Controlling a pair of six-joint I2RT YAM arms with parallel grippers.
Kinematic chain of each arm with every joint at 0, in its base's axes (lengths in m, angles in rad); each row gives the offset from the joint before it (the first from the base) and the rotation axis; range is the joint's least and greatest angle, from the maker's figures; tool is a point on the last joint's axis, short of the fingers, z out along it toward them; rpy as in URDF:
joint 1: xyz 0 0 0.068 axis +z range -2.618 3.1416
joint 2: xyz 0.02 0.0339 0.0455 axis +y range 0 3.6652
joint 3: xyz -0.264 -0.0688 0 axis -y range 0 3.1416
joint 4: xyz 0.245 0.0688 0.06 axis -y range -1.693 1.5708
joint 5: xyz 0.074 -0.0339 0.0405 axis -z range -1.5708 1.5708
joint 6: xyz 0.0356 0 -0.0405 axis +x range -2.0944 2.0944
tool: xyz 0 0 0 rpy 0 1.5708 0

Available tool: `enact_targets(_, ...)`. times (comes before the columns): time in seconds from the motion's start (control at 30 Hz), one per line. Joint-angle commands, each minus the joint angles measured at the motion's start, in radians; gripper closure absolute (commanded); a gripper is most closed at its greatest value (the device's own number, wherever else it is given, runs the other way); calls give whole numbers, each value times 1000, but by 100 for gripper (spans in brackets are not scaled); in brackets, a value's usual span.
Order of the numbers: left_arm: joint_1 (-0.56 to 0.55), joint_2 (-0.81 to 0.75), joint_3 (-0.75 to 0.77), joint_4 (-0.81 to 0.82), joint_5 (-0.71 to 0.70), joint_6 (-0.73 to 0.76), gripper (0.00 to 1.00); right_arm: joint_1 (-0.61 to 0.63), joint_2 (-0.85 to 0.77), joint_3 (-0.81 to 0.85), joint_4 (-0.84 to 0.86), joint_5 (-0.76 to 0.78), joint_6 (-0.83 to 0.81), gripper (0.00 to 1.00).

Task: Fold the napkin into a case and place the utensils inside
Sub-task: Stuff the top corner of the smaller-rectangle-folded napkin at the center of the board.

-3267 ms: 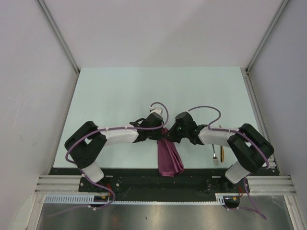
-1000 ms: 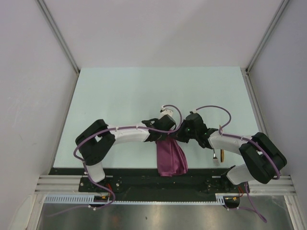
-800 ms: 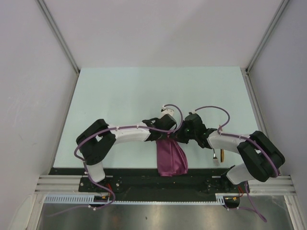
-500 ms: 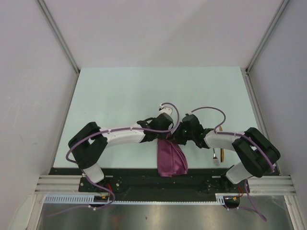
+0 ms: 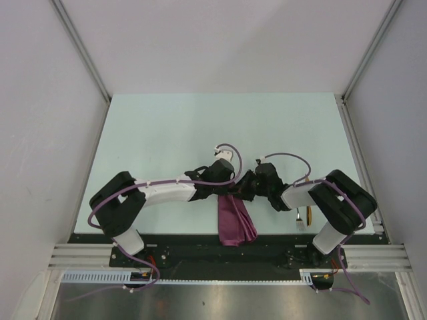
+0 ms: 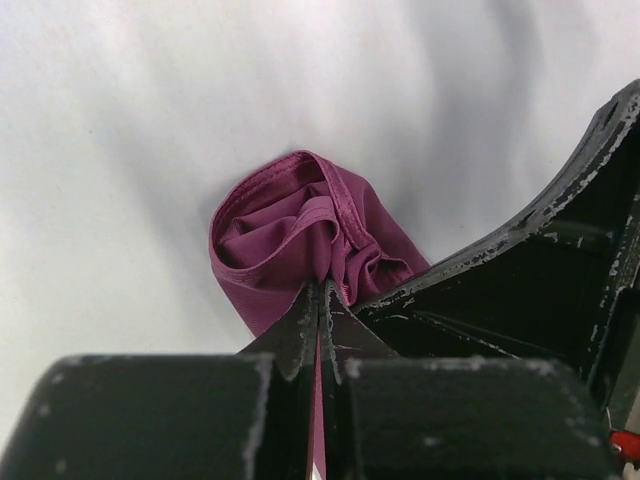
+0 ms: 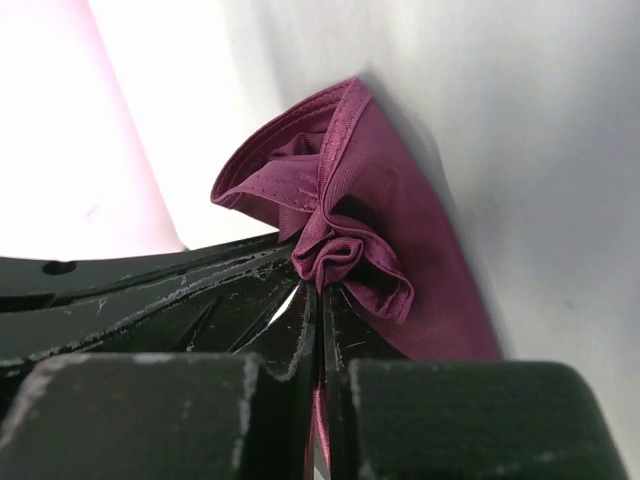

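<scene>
The plum-magenta napkin [image 5: 235, 222] hangs as a bunched, narrow strip near the table's front edge, its top end pinched between both grippers. My left gripper [image 5: 225, 193] is shut on a fold of the napkin [image 6: 290, 235], cloth showing between its tips [image 6: 322, 290]. Right beside it, my right gripper [image 5: 244, 192] is shut on a rumpled corner of the same napkin [image 7: 375, 235], its fingertips [image 7: 320, 292] pressed together. The utensils [image 5: 304, 215], one silver and one golden-yellow, lie by the right arm's base. No folded case shows.
The pale green table [image 5: 220, 133] stretches away behind the arms. A black rail [image 5: 220, 250] runs along the near edge under the hanging cloth. Grey walls close in both sides.
The left gripper has closed on the napkin. The left gripper shifted slightly, and the cloth now hangs narrower than a second ago.
</scene>
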Motion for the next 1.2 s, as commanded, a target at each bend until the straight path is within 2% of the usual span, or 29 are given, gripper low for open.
enact_targets(0.0, -4, -51, -20, 45, 36, -49, 100, 0, 68, -40, 309, -6, 86, 96)
enact_targets(0.17, 4, -63, -46, 77, 64, -67, 100, 32, 188, -87, 586, 30, 102, 93)
enact_targets(0.33, 8, -77, -55, 74, 76, -73, 100, 49, 235, -76, 558, 44, 33, 84)
enact_targets(0.4, 13, -83, -61, 74, 76, -78, 100, 46, 228, -61, 489, 24, -10, 82)
enact_targets(0.43, 14, -83, -63, 72, 76, -80, 100, 44, 202, -41, 445, 18, -33, 79)
enact_targets(0.47, 17, -85, -63, 72, 79, -80, 100, 46, 190, -27, 323, 15, -91, 75)
enact_targets(0.53, 22, -80, -63, 69, 81, -87, 100, 46, 144, -9, 234, 6, -141, 72)
enact_targets(0.67, 31, -66, -63, 68, 97, -99, 100, 52, 62, 14, 41, 21, -271, 60)
enact_targets(0.83, 36, -77, -67, 72, 105, -104, 100, 52, -4, 8, -22, 26, -395, 58)
enact_targets(0.9, 36, -83, -67, 66, 102, -101, 100, 53, -48, 8, -47, 44, -421, 54)
enact_targets(1.17, 42, -91, -72, 65, 105, -98, 100, 16, -107, -9, -67, 7, -428, 52)
